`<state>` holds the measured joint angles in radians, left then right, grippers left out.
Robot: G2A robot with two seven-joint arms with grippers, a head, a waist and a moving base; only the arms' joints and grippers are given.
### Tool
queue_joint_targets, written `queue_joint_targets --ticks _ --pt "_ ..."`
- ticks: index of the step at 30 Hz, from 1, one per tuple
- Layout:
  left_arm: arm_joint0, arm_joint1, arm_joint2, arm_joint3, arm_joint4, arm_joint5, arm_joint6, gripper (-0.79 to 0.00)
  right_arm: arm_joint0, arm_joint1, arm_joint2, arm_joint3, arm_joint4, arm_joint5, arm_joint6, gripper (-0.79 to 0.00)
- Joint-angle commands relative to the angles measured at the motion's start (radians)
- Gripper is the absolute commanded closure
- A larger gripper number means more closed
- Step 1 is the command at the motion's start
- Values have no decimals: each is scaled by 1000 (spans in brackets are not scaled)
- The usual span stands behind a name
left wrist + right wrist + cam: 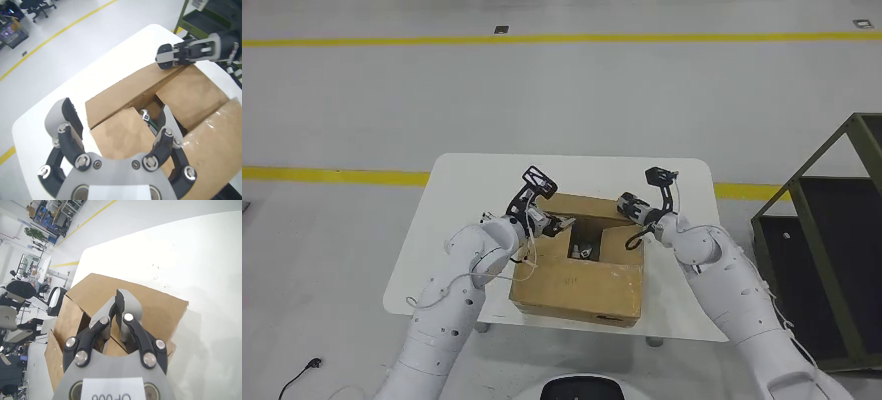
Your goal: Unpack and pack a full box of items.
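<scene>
Resting on the white worktop (pixel 472 190), the box (pixel 577 290) sits with its opening facing up and its sides about square to the worktop edges. In the top view it looks close to square, so no long axis can be told.

The near flap (pixel 208 144), with a shiny strip of tape, lies flat over the near half. The far flap (pixel 132 89) is folded outward. The left flap (pixel 121 132) and right flap (pixel 189 98) lean inward and leave a dark gap at the centre.

The left hand (pixel 114 108) is open and holds nothing. It straddles the left flap, with one finger outside the box above the worktop and the other finger at the central gap.

The right hand (pixel 117 298) is closed. Its tips are at the right end of the far flap, by the crease. Whether any card is pinched between the pads cannot be told.

A wrench (pixel 146 117) lies in the gap, just beside the inner finger of the left hand. Its long axis runs roughly from far to near, with the metal head toward the far flap and the green handle toward the near flap. The handle's end is hidden by the finger and the left flap. Other contents of the box are too dark to make out.
</scene>
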<state>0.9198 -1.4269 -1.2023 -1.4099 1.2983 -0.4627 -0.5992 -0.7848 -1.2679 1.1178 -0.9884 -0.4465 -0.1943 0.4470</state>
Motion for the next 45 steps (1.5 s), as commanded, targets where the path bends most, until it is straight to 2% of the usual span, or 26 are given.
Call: queue_joint_targets --ticks 1,6,9,13,15,18,20,25,37,39,43,45 --pt "0 0 0 -1 -4 -2 -2 -785 -4 2 16 -19 15 -23 -26 0" --pt "0 0 0 -1 -4 -2 -2 -785 -86 30 124 -182 32 -68 -73 0" --pt "0 0 0 -1 -4 -2 -2 -785 -171 51 206 -302 14 -59 -74 0" --pt "12 0 4 2 -31 -12 7 -785 -334 77 323 -497 -1 -43 -71 0" --pt "6 0 10 13 -78 -48 -26 -785 -388 84 359 -552 -7 -31 -66 0" --pt "-30 3 36 33 -139 -181 -107 -785 -459 92 401 -615 -5 -7 -48 0" --pt "-58 5 58 45 -136 -242 -158 -785 -490 94 416 -635 -4 2 -41 0" --pt "-138 -1 123 121 -288 -334 -332 -785 -525 97 423 -660 -9 13 -34 0" --pt "-138 -1 123 121 -288 -334 -332 -785 -534 97 376 -657 -39 29 -1 0" --pt "-121 -3 131 131 -345 -312 -322 -785 -532 96 367 -650 -41 30 -1 0" --pt "-163 -9 168 167 -491 -299 -417 -785 -534 97 363 -635 -41 27 -8 0" --pt "-200 -11 206 181 -498 -292 -466 -785 -537 97 366 -630 -40 25 -12 0"
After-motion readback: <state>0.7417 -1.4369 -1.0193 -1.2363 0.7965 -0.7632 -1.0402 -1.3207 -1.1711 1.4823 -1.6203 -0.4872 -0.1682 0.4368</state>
